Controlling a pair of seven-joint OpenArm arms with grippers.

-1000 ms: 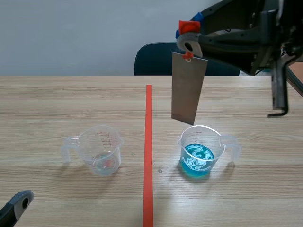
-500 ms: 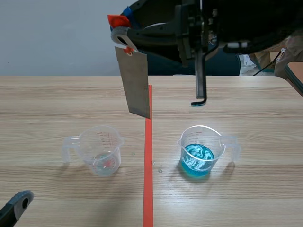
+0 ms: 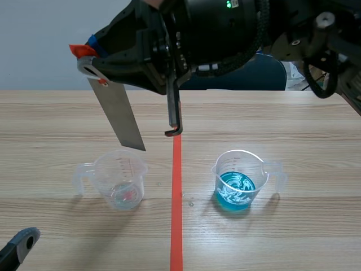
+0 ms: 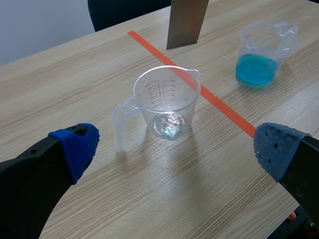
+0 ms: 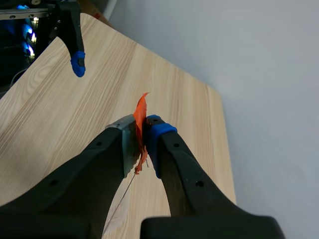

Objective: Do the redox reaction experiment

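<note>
Change: my right arm is swinging in from the right. The metal sheet, above the blue cup a second ago, is now hanging left of the tape line.
Left claw: I am holding it low over the table's near left corner, fingers spread wide, gripping nothing.
Clear cup: it is standing ahead of my left claw, left of the line, handle pointing left.
Right claw: I am pinching the sheet's top end, with its orange tag, between my pads. The sheet is hanging tilted, its lower corner just above the clear cup's rim.
Tape line: it is running down the table's middle.
Blue cup: it is standing right of the line, holding blue liquid.
</note>
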